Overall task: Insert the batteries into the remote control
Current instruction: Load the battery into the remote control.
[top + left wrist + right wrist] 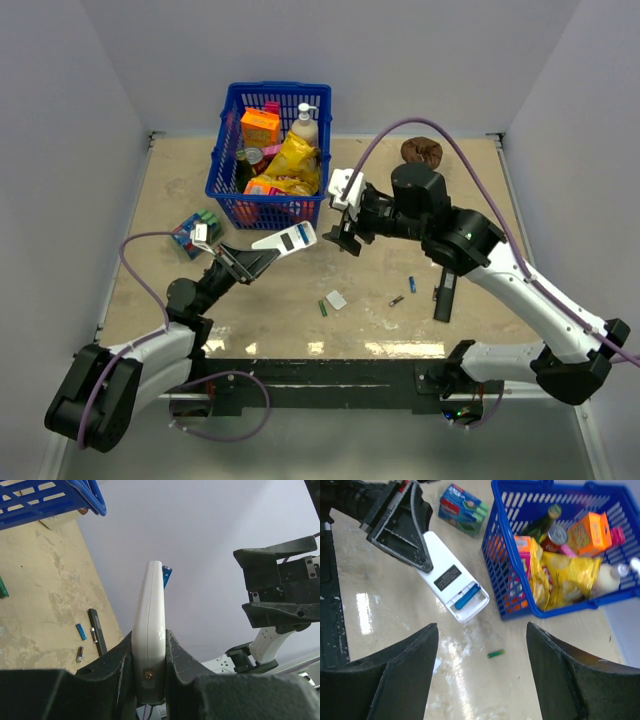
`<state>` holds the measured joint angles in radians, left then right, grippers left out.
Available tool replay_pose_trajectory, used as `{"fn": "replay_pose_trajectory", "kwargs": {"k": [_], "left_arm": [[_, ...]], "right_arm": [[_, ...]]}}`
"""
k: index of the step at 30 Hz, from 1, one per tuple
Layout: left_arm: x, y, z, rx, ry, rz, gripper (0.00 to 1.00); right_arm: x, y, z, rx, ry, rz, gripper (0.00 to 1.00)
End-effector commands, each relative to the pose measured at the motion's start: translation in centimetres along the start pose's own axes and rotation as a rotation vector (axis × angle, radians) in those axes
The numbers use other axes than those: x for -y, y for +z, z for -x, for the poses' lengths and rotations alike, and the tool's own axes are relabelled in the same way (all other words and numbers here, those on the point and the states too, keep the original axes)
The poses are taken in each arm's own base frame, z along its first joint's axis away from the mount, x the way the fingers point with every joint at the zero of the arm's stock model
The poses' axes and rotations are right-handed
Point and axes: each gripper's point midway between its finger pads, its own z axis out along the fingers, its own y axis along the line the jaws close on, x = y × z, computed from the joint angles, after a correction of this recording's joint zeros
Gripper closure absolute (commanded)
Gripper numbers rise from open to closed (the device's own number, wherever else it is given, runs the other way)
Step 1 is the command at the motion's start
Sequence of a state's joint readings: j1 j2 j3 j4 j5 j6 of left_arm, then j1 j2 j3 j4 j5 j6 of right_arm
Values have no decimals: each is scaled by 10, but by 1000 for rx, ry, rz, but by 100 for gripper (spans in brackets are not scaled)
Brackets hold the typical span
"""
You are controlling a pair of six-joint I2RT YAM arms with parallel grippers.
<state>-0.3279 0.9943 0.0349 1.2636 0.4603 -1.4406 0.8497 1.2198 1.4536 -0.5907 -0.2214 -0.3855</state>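
Note:
My left gripper [252, 262] is shut on the near end of the white remote control [285, 240] and holds it raised above the table, its open battery bay facing up. One blue battery [466, 596] lies in the bay of the remote [445, 575]. In the left wrist view the remote [149, 620] stands edge-on between the jaws. My right gripper [345, 235] is open and empty, hovering just right of the remote's far end. On the table lie a green battery [322, 308], a blue battery [412, 284] and a dark battery [397, 300].
A blue basket [225, 150] full of groceries stands at the back. A sponge pack [195, 232] lies left of it. A small white cover piece [336, 299], a slim black remote [443, 295] and a brown object [421, 152] are also on the table.

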Motion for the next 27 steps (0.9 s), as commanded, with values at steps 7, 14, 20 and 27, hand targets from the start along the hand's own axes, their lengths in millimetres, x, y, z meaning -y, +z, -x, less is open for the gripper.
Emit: {"fn": "replay_pose_trajectory", "kwargs": {"k": [7, 14, 20, 27], "left_arm": [[-3, -48, -26, 5, 32, -71, 100], [-1, -48, -26, 2, 39, -80, 100], [0, -48, -27, 0, 45, -86, 100], [2, -47, -26, 2, 48, -91, 100]], "right_arm": [[-7, 41, 6, 100, -334, 271, 39], [-9, 62, -6, 48, -344, 357, 57], [-10, 75, -18, 13, -336, 383, 57], [-6, 81, -23, -2, -330, 378, 58]]}}
